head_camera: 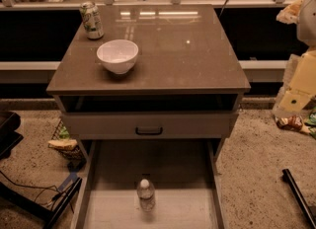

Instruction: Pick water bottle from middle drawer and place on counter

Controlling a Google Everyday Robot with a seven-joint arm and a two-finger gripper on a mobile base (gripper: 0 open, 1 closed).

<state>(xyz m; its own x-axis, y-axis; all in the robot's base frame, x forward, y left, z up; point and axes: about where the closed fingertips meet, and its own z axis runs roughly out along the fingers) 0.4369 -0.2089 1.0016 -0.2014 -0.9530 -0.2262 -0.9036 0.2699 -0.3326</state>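
A small clear plastic bottle with a white cap (146,194) stands upright on the floor of the wide shallow pale drawer (168,166), which is pulled out below the front edge of the glossy brown square worktop (187,55). A round white bowl (117,55) sits near the left edge, and a green-and-white soda can (92,20) at the back left corner. The claw (295,99) seems to hang beyond the right edge, well apart from the bottle; released or clenched, I cannot tell.
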